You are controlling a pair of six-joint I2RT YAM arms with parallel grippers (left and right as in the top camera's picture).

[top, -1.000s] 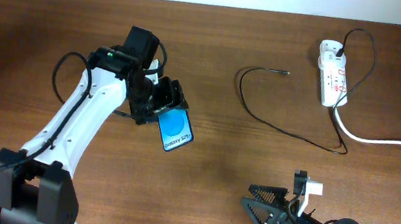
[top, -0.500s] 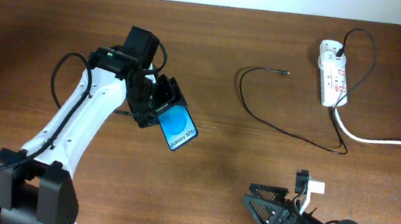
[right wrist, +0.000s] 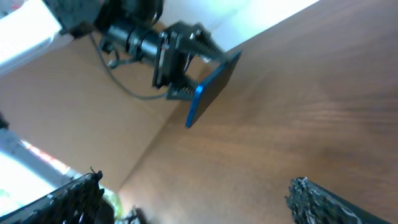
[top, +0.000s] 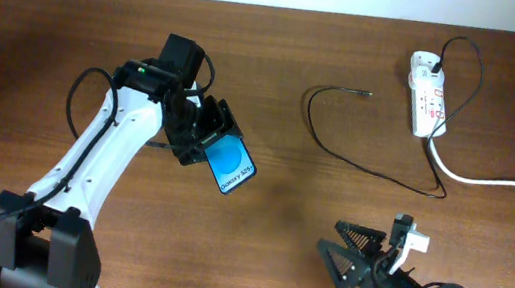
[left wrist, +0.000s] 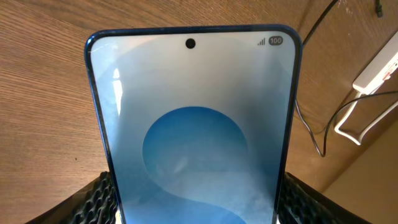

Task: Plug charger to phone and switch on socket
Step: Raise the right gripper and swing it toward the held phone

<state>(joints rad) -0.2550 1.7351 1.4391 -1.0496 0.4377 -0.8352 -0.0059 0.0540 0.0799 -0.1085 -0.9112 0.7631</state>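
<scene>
The left gripper [top: 206, 137] is clamped on the upper part of the phone [top: 230, 166], just left of centre in the overhead view. Its ribbed fingers [left wrist: 102, 199] press the two long edges in the left wrist view. The lit blue screen faces up and the free end points toward the lower right, lifted off the table [top: 53, 14]. That hold probably keeps the port end steady for plugging.

The right gripper [top: 344, 249] sits at the bottom right of the frame, jaws spread wide and empty, likely waiting to fetch the cable.

The charger [top: 344, 90] lies slack in the upper middle, with its tip resting on the wood well apart from the phone. Its far end runs to the socket [top: 426, 92] at the upper right, beside the white cord [top: 495, 180]. The connection is not yet made.
</scene>
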